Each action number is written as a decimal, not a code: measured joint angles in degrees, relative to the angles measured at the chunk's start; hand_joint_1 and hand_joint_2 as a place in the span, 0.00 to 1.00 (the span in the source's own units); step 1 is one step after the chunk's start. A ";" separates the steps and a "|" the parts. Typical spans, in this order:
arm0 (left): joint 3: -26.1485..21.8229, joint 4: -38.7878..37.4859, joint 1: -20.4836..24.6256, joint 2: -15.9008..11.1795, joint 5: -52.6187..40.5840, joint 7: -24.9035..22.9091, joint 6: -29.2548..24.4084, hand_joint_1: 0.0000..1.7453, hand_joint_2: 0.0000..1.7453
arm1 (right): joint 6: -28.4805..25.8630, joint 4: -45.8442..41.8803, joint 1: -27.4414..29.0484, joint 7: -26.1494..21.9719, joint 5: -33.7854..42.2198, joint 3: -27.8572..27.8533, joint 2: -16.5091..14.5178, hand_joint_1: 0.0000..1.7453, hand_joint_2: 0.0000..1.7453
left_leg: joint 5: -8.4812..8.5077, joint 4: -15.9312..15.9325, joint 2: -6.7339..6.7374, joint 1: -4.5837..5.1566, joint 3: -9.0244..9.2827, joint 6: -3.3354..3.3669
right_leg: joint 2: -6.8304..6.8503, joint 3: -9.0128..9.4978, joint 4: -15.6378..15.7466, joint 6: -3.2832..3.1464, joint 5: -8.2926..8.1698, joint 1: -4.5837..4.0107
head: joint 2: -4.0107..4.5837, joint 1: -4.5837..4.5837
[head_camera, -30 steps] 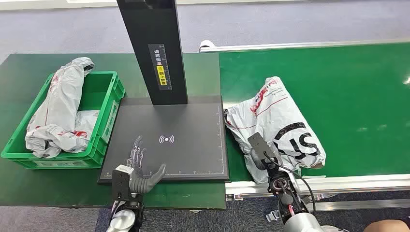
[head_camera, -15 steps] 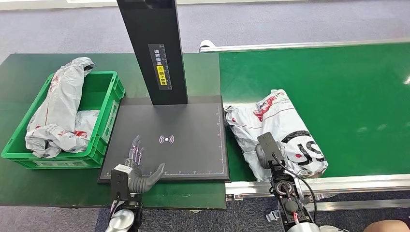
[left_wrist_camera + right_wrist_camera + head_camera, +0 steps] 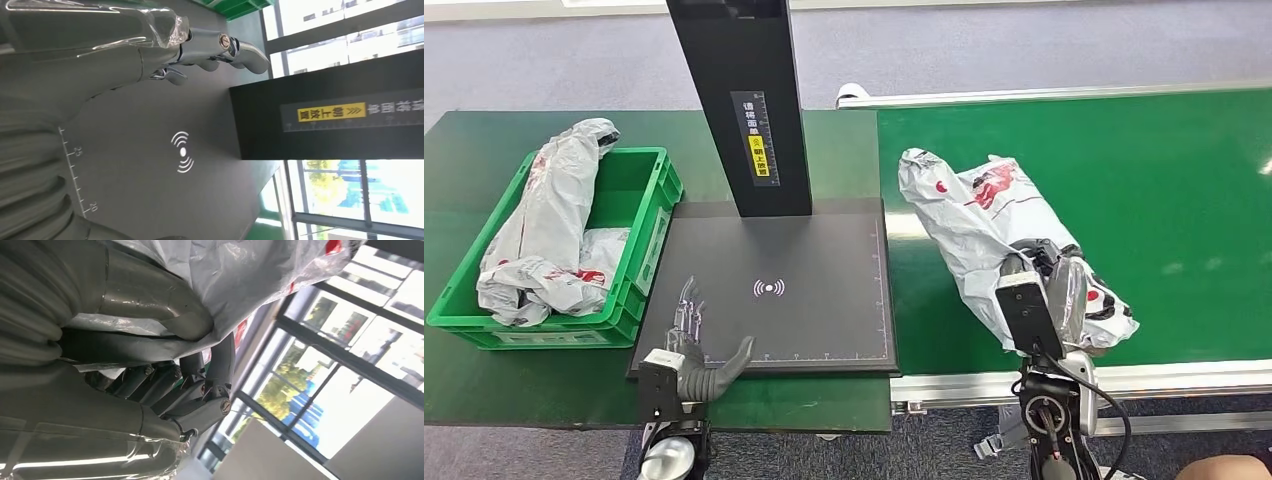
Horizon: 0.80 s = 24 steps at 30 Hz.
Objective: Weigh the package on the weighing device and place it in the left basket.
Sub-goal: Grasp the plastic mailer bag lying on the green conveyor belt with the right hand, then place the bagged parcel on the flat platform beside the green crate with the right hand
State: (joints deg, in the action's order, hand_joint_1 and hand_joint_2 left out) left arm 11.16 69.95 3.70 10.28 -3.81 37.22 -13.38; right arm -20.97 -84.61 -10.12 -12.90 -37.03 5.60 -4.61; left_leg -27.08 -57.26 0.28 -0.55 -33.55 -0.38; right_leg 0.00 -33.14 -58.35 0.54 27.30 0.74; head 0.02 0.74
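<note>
Two hands in play: the right hand (image 3: 1064, 290) grips the crumpled grey plastic package with red and black print (image 3: 984, 225), which sits over the green conveyor belt (image 3: 1184, 200) and stretches away beyond its fingers. Left hand (image 3: 696, 345) hangs open and empty, fingers apart, over the near edge of the flat black weighing device (image 3: 824, 250). Green plastic basket (image 3: 639, 210) sits just outboard of it.
</note>
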 joint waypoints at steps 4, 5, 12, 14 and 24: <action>-1.76 1.48 1.22 -0.44 0.09 0.81 -0.80 0.00 1.00 | 9.95 -1.04 -3.11 -0.93 6.11 2.83 0.84 1.00 1.00 | 0.03 0.00 0.04 0.00 0.02 0.00 | -0.01 0.01 -0.01 0.00 -0.03 0.00 | 0.01 -0.01; -2.38 1.79 1.72 -0.63 0.18 0.87 -0.83 0.00 1.00 | 12.14 -0.95 -4.20 -0.96 7.35 3.74 0.95 1.00 1.00 | 0.04 0.00 0.03 -0.01 0.03 -0.01 | 0.00 0.01 -0.01 0.00 -0.03 -0.01 | 0.01 -0.01; -4.93 2.81 3.08 -1.41 0.28 0.97 -0.82 0.00 1.00 | 14.35 0.34 -8.22 -1.15 9.15 7.26 1.45 1.00 1.00 | 0.05 0.00 -0.02 -0.01 0.01 -0.01 | 0.02 0.00 -0.02 0.00 -0.01 -0.02 | 0.00 0.00; -5.28 2.84 3.18 -1.46 0.23 1.13 -0.92 0.00 1.00 | 14.71 0.64 -8.53 -1.13 9.23 7.70 1.59 1.00 1.00 | 0.05 0.00 -0.03 -0.01 -0.03 -0.01 | 0.02 -0.01 -0.02 0.01 -0.01 -0.01 | 0.01 0.01; -11.70 3.75 5.48 -3.12 0.28 -0.22 -3.58 0.00 1.00 | 21.92 17.14 -16.97 -0.42 15.69 13.21 -1.17 1.00 1.00 | 0.12 0.01 0.02 -0.09 0.03 -0.06 | 0.01 0.02 -0.07 -0.02 -0.03 -0.11 | 0.01 -0.01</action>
State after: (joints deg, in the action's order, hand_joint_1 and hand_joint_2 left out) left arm -0.53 73.70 9.18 7.16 -3.53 36.99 -16.96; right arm 0.95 -67.46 -27.09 -13.32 -21.34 18.81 -5.78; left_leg -26.96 -57.25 0.30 -0.64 -33.52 -0.44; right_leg 0.00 -33.12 -58.42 0.52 27.27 0.62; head 0.02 0.73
